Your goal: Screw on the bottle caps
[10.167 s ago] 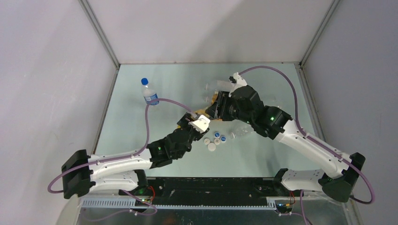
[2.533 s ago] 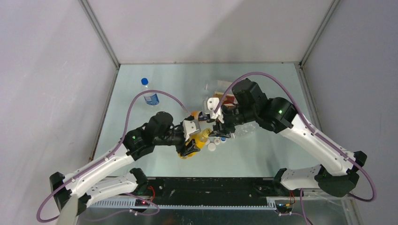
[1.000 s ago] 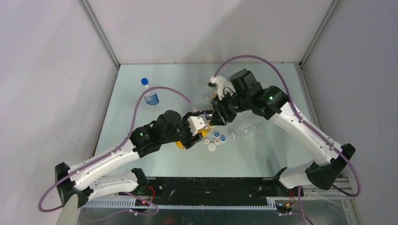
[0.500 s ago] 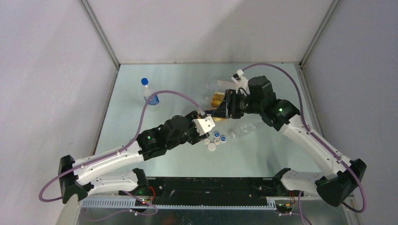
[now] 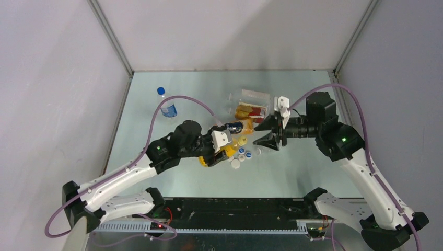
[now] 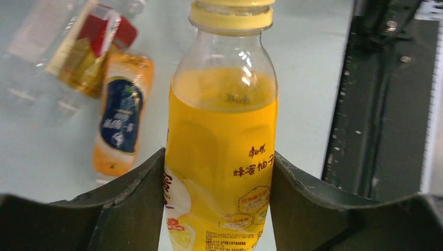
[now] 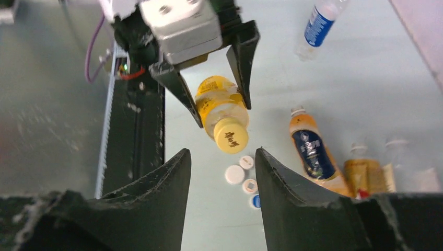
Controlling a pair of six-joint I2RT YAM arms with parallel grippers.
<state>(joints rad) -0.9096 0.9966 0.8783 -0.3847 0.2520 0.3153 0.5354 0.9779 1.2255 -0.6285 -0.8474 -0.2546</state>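
Two grippers: left gripper clamped on orange-yellow bottle, yellow cap on, label reads 蜂蜜柚子; right gripper jaws apart, empty, facing cap.

Reaching from the near left toward mid-table with the white-and-black left arm, clamping an orange-yellow plastic bottle by its body in the black left gripper. Pointing the black right gripper leftward off the raised right arm, jaws parted, gripping nothing.
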